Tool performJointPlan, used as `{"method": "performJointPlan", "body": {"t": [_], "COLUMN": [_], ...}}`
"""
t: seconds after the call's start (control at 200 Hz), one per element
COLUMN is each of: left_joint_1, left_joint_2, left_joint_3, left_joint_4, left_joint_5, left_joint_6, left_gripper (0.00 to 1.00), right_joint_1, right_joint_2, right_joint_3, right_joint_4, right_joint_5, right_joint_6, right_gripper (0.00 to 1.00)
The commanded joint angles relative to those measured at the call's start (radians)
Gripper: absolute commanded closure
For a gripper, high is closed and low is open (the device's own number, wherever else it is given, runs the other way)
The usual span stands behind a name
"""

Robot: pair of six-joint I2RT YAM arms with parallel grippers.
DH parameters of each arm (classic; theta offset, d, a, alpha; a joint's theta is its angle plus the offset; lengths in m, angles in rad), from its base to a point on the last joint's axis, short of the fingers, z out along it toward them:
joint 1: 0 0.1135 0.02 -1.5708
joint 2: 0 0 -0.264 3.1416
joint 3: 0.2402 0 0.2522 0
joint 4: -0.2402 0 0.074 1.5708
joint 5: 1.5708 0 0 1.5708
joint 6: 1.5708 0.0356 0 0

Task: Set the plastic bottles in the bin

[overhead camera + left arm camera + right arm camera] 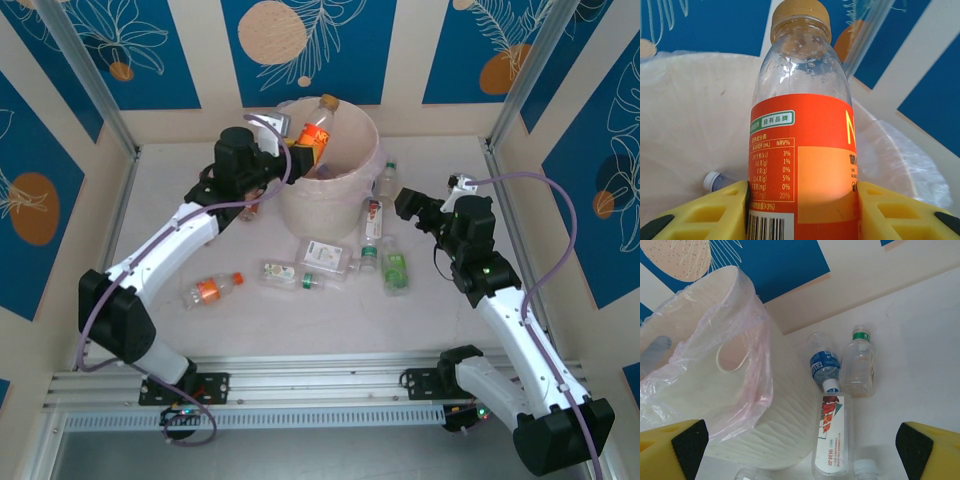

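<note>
Your left claw point(802, 200) is clamped on one orange-labelled bottle point(800, 135) above the one bin point(340, 200). One capped bottle point(712, 180) lies inside it. Your right claw point(801, 447) gapes wide at the bin's 3 o'clock. At least eight loose bottles point(396, 268) lie on the counter point(300, 320), from 3 round to 8 o'clock.

The bottle point(805, 150) I hold is clear, shiny plastic with a smooth orange label. My yellow pads point(705, 212) look stiff and hollow. The cream bin point(785, 410) is matt, wavy plastic; its liner point(747, 390) is thin, crinkly film.
</note>
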Motion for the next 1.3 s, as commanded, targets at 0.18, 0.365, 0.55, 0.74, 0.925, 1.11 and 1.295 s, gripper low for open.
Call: {"method": "performJointPlan", "body": {"t": [0.18, 0.365, 0.55, 0.74, 0.925, 1.11, 1.295], "left_joint_1": [-0.033, -0.045, -0.047, -0.047, -0.048, -0.047, -0.046], "left_joint_2": [0.094, 0.126, 0.109, 0.068, 0.002, -0.062, -0.137], "left_joint_3": [0.075, 0.135, 0.16, 0.156, 0.139, 0.109, 0.038], "left_joint_4": [-0.046, -0.108, -0.135, -0.143, -0.139, -0.131, -0.098], "left_joint_5": [-0.159, -0.169, -0.171, -0.149, -0.129, -0.134, -0.166], "left_joint_6": [-0.189, -0.179, -0.157, -0.123, -0.111, -0.099, -0.1], "left_gripper": [0.91, 0.52, 0.23, 0.06, 0.0, 0.0, 0.0], "right_joint_1": [-0.008, -0.009, -0.011, -0.015, -0.017, -0.02, -0.019], "right_joint_2": [-0.02, -0.024, -0.023, -0.022, -0.022, -0.022, -0.028], "right_joint_3": [0.011, 0.012, 0.005, 0.003, 0.002, -0.001, -0.006], "right_joint_4": [-0.043, -0.058, -0.056, -0.058, -0.061, -0.061, -0.036], "right_joint_5": [0.019, 0.03, 0.032, 0.031, 0.03, 0.02, -0.045], "right_joint_6": [-0.004, -0.016, -0.016, -0.019, -0.016, -0.021, -0.061], "right_gripper": [0.02, 0.02, 0.02, 0.02, 0.02, 0.01, 0.01]}}
